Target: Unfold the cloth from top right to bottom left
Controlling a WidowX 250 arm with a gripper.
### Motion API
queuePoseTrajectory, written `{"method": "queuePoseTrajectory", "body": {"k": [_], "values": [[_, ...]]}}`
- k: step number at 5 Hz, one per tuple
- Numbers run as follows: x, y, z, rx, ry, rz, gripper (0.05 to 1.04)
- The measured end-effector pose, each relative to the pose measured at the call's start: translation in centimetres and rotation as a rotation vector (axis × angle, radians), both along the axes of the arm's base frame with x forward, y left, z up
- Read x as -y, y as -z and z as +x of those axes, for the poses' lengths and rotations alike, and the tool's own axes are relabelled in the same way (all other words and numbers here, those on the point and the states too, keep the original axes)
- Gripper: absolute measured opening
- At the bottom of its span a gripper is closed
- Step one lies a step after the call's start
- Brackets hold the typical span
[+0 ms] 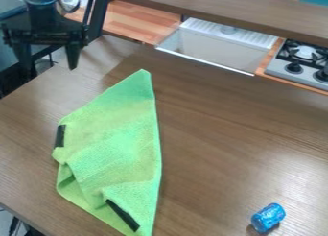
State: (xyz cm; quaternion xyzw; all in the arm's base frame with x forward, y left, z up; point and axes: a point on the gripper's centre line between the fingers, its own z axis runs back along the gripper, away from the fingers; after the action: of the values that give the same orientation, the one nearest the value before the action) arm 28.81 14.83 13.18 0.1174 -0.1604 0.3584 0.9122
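Rumpled green cloth (118,144) on brown table (217,153)

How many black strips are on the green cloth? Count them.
2: one narrow black strip at the left edge of the green cloth, another strip near its bottom corner. Folds may hide more.

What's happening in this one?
A black robot arm's gripper hangs open over the upper left of the scene, holding nothing. The green cloth it is meant to unfold lies on the wooden table, still folded over, with a dark strip at its left edge and another near the bottom. A blue can-like object sits at lower right.
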Motion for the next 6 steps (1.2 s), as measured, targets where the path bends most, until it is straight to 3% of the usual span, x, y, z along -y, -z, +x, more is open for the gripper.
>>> {"method": "queuePoseTrajectory", "body": {"k": [3, 6], "values": [[1.0, 5.5, -1.2, -0.015, 0.057, -0.06, 1.0], [0.2, 9.2, -1.2, -0.055, 0.024, -0.028, 0.999]]}}
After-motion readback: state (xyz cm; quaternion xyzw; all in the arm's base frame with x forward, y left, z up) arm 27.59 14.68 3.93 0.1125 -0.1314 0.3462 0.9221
